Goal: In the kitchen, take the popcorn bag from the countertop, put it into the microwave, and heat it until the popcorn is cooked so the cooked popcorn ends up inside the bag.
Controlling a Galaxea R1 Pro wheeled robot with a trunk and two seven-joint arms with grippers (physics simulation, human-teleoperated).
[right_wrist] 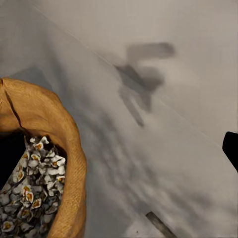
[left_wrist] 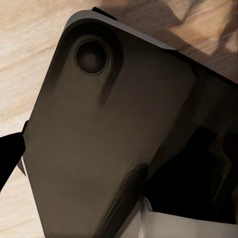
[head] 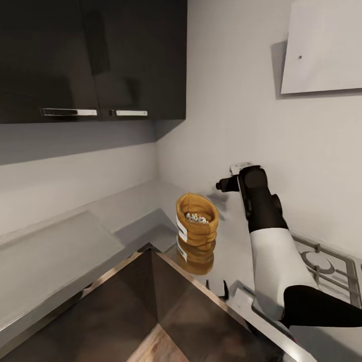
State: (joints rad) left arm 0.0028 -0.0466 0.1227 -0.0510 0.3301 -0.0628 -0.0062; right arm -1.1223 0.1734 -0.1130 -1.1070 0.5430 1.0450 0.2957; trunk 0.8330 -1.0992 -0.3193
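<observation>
One popcorn bag (head: 197,219) upright on countertop (head: 125,208), mouth up; jaws' state unclear.

One popcorn bag (head: 197,220) stands on the bench (head: 120,208), and one mirrored image of it shows in the glossy surface just below. The bag bears one white label (head: 181,229) on its side. Inside it lies one heap of popcorn (head: 196,218); the kernels are too many and too small to count, in the head view and in the right wrist view (right_wrist: 30,193) alike. Two dark wall cabinet doors (head: 90,58) hang above, each with one bright bar handle (head: 68,112), so two handles in all. One pale panel (head: 324,45) is on the wall. One stove grate (head: 327,269) sits in the bench. One robot arm (head: 274,251) reaches over the bench.
</observation>
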